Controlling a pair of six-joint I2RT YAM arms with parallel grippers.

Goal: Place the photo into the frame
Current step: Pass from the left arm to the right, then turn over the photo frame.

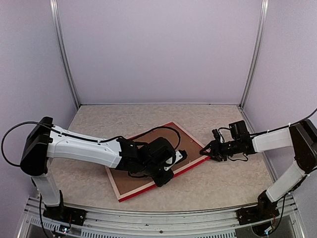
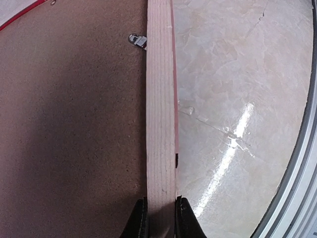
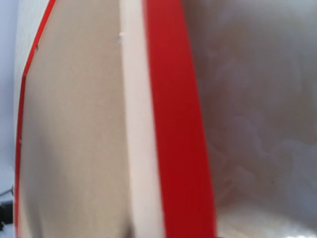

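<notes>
The frame point(image 2: 161, 124) lies back-up on the table point(image 1: 223, 184), its brown backing board point(image 1: 134, 174) showing; the left claw point(image 2: 161, 204) is clenched on the frame's pale wood rail, a finger on each side; the right claw point(image 1: 208, 150) sits at the frame's right corner; released or clenched, I cannot tell, since its wrist view is blurred.

Top view evenly, softly lit, left wrist view sharp, dark shadow over the brown board point(image 2: 64, 148), white glare streak on the table point(image 2: 233, 144), bowed edges, right wrist view blurred throughout, the frame point(image 3: 173, 129) out of focus
</notes>
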